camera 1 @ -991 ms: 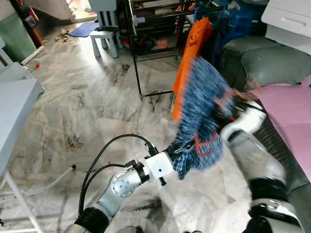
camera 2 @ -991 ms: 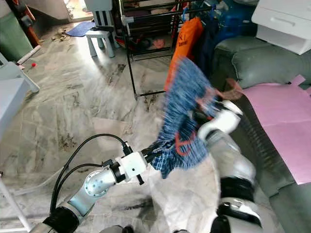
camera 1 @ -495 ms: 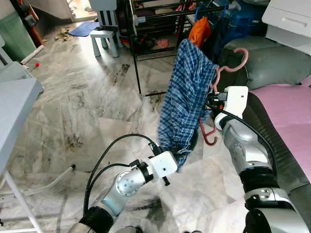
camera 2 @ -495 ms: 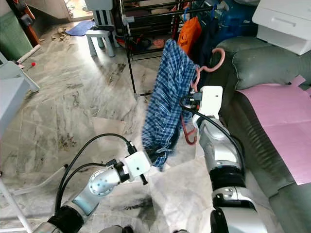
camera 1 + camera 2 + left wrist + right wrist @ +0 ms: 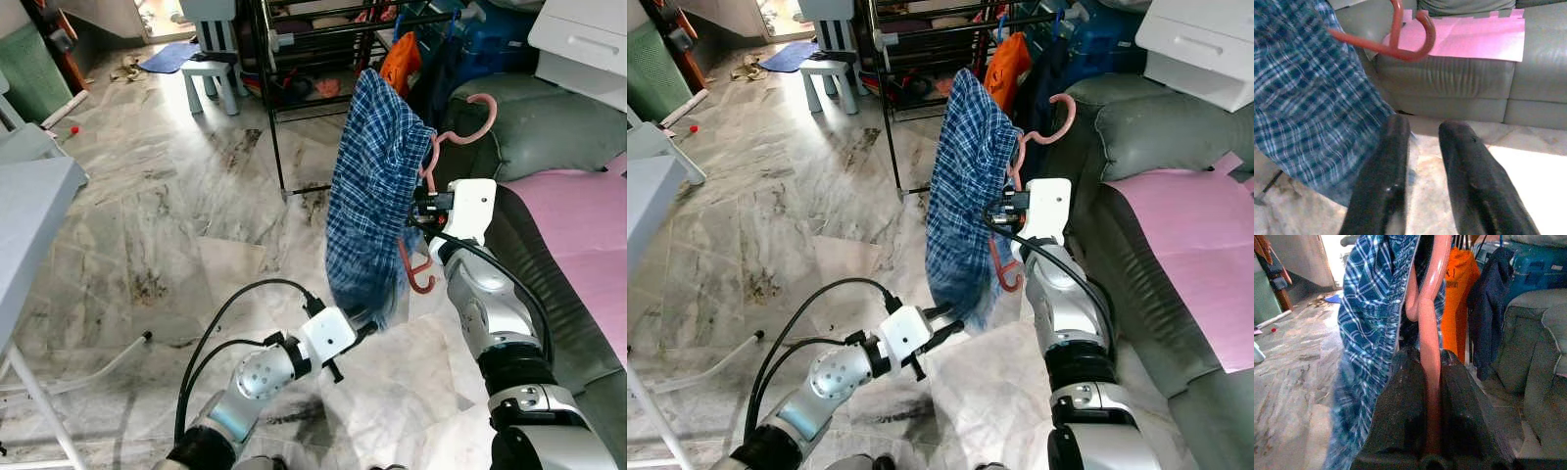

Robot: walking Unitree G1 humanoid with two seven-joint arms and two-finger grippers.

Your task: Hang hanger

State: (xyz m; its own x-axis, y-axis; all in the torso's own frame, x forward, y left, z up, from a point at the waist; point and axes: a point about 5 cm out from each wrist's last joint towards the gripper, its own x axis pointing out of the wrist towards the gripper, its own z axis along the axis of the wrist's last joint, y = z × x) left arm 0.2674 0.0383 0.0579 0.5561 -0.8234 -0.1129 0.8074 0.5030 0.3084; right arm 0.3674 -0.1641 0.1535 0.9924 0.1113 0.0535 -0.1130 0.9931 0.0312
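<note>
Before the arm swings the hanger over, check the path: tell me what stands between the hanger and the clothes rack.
Nothing visible blocks it. The right gripper is shut on the pink hanger, its plaid shirt draped toward the rack. An orange garment already hangs there, beside the likely spot. The left gripper is open under the shirt's hem.

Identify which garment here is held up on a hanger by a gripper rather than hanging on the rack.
The blue plaid shirt, on the pink hanger clamped in the right gripper. The orange garment hangs on the rack.
</note>
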